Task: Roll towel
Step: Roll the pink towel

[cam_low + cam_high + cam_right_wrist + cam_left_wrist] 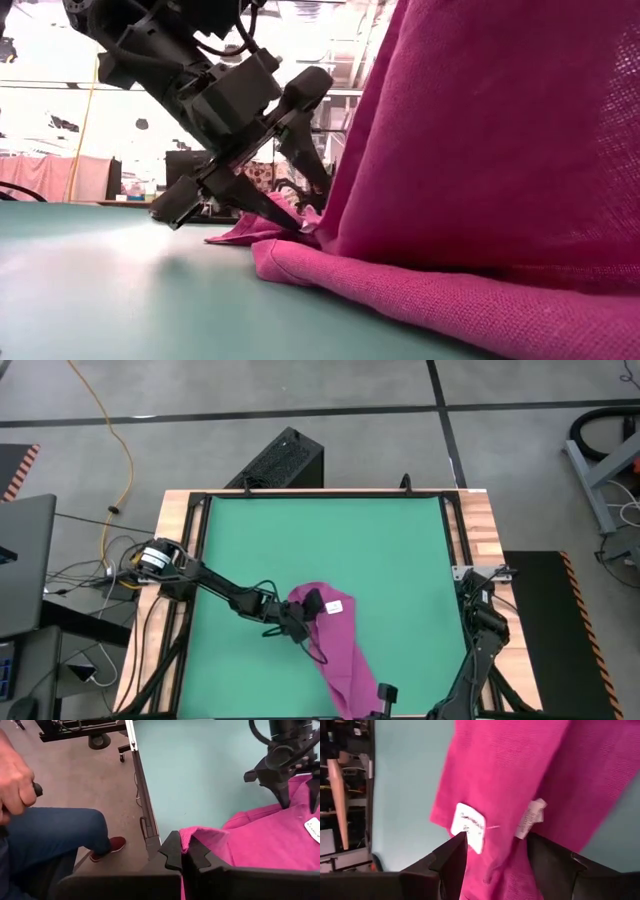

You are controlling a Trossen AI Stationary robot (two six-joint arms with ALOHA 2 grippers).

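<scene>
Pinning the towel on the green bench: our left tool straddles it half open by the tag, right tool clamps the near corner, likely for tension.

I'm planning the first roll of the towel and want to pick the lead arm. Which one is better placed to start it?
Probably the left. The left gripper is open, down at the towel's end near the table's middle, by the white tag. The right gripper is shut on the towel's other end at the table's near edge, anchoring it.

One towel, seemingly two white tags, two grippers, one green table.
</scene>
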